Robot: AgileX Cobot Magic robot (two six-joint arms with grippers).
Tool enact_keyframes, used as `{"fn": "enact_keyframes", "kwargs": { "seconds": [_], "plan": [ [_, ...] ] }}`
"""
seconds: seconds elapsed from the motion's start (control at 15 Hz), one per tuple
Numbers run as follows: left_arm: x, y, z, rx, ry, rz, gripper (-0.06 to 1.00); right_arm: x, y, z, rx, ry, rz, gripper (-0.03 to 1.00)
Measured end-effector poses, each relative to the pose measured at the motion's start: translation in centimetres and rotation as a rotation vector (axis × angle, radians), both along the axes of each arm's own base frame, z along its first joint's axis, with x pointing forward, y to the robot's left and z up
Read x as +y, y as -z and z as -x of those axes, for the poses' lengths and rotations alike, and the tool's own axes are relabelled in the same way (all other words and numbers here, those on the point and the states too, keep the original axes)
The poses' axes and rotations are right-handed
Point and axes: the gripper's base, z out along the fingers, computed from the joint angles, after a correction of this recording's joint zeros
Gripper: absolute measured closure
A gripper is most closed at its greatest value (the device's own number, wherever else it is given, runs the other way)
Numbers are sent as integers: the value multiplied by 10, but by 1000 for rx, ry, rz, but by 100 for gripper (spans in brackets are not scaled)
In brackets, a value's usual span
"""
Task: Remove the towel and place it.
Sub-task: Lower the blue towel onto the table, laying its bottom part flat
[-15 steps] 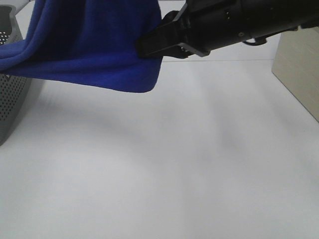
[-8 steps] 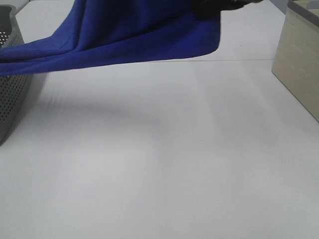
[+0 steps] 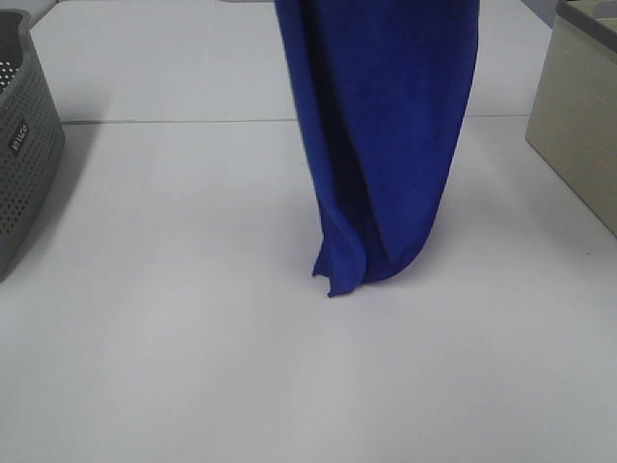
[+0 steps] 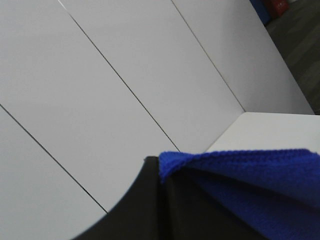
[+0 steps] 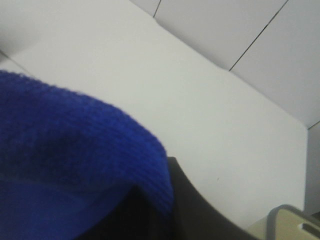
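The white table [image 3: 193,386] lies bare in front. Over its middle the towel [image 3: 386,145] hangs in long royal-blue plush folds, its lowest corner at the tabletop. Its top is clamped in the left gripper [image 4: 145,210] and the right gripper [image 5: 200,215], which hold it up.

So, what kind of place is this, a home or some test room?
Most likely a lab or test bench, not a home: a plain white table, white wall panels, and few props, namely a grey perforated basket, a beige box and the hanging blue towel.
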Motion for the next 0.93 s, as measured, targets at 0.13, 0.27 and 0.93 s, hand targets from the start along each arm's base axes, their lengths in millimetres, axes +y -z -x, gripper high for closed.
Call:
{"fn": "enact_keyframes", "kwargs": {
  "seconds": [0.13,0.27,0.93],
  "plan": [
    [12,-5,-9,-54,3,28,94,0,-6,-8,-114,2,40,95],
    [16,-6,-15,-91,13,36,94,2,-12,-13,-216,-12,45,95],
    [54,10,-67,-190,-4,43,94,20,-1,-61,-488,-76,-15,95]
  ]
}}
